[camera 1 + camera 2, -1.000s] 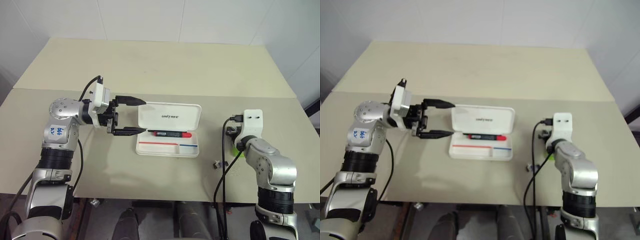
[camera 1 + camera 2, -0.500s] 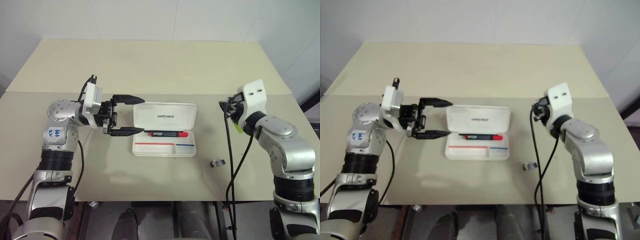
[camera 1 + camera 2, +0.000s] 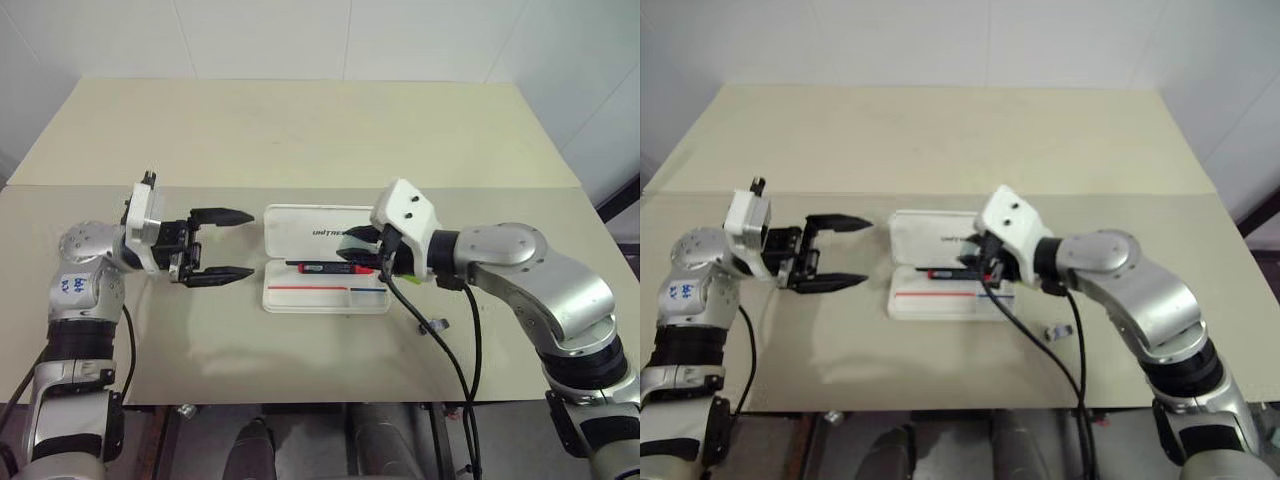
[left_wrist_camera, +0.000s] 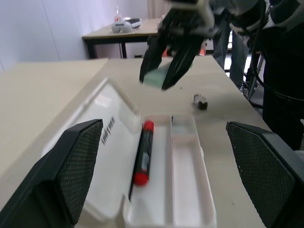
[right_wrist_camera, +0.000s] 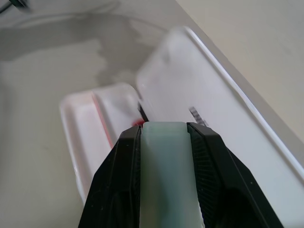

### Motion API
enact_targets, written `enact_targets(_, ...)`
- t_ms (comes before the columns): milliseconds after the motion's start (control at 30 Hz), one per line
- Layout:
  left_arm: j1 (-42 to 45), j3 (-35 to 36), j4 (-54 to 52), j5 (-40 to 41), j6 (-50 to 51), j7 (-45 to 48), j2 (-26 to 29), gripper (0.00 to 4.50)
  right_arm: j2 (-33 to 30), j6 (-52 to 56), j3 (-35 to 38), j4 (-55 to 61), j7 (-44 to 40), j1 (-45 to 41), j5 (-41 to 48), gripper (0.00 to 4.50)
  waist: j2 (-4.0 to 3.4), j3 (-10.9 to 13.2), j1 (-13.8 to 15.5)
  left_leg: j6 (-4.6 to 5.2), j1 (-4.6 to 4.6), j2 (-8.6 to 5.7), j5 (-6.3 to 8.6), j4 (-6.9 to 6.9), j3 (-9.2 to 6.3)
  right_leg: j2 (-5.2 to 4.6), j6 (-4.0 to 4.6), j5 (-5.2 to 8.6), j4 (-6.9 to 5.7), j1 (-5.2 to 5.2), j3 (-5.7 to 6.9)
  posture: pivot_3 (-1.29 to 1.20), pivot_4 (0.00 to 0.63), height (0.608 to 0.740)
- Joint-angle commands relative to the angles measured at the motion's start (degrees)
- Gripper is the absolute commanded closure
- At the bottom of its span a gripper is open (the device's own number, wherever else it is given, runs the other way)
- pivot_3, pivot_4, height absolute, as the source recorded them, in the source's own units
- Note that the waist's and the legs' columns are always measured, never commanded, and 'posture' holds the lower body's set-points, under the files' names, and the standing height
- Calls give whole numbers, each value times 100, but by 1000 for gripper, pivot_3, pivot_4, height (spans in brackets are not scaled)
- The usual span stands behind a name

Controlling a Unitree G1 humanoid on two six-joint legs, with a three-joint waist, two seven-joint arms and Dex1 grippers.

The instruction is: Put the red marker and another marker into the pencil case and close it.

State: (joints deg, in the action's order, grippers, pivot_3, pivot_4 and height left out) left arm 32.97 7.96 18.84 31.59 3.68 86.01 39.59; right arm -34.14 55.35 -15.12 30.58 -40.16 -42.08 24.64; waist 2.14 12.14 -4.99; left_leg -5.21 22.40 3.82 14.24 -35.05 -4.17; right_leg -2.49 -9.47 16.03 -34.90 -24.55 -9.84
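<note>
A wide beige table [image 3: 300, 130] carries everything. On it the white pencil case [image 3: 330, 262] lies open, lid laid back flat with dark lettering on it, red and blue stripes in the tray. The right gripper [image 3: 362, 250] hangs over the case's right half, its two black fingers clamped on the pale green marker [image 5: 165, 175], which sits up off the tray above the open case. The left gripper [image 3: 222, 245] hovers just off the case's left end, fingers spread wide with nothing between them. The red marker [image 3: 328, 267] lies lengthwise in the tray. A small dark grey object [image 3: 436, 324] rests on the table, right of the case.
</note>
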Motion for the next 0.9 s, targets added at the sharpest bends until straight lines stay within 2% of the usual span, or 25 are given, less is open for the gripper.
enact_targets(33,-140,74,-90,1,-128,391,213,0,360,-463,-564,-98,-332,-229,-46,3395,0,0,2,0,0,0,0,0,0,0,2,1,-1,-1,1,0,150,740)
enact_targets(267,-408,130,-184,48,-78,327,424,0,950,-979,-1118,-1072,-676,-445,-306,3395,1,-1,15,-1,3,2,0,-2,0,-1,2,1,-4,0,5,0,150,740)
enact_targets(600,-507,187,-230,-20,-193,106,570,0,1389,-1960,-1350,-2913,-1278,-815,-951,3395,1,0,3,-1,2,2,0,-2,0,0,2,1,-9,-2,8,0,150,740)
enact_targets(900,-482,162,-268,-113,-214,-18,552,0,1682,-2006,-1394,-3045,-1461,-777,-1221,3395,1,0,1,-1,2,2,1,0,0,-1,2,1,-16,-6,15,0,150,740)
